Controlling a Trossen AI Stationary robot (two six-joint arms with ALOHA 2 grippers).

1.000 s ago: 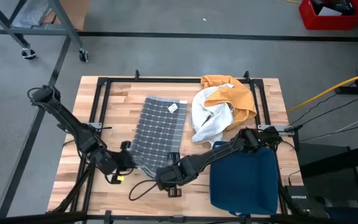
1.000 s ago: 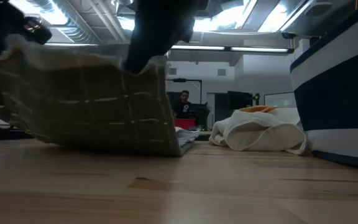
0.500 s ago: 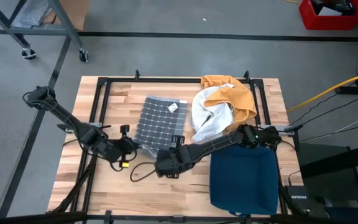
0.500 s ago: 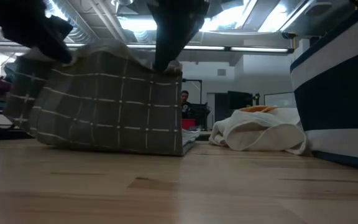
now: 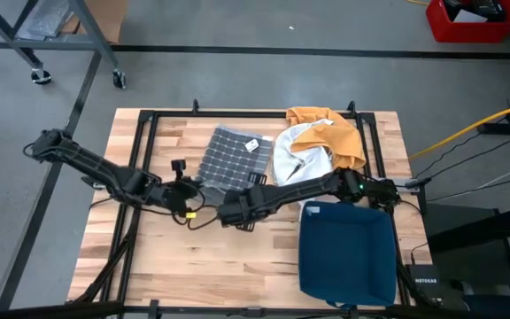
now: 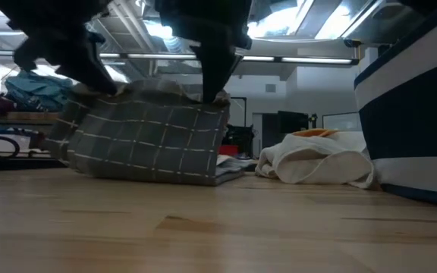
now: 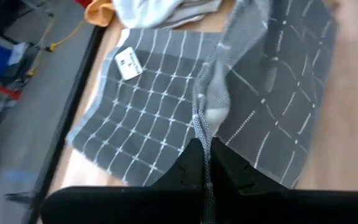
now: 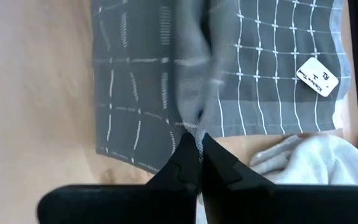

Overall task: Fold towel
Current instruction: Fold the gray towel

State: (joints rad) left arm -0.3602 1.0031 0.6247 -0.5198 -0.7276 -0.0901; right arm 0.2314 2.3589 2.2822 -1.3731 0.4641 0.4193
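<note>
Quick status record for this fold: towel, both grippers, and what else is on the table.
towel: grey checked towel with a white tag, near edge lifted off the table
left gripper: shut on the towel's near edge
right gripper: shut on the same edge, beside the left one
pile: white and orange cloths heaped right of the towel
bin: dark blue fabric bin at the near right of the wooden table
</note>
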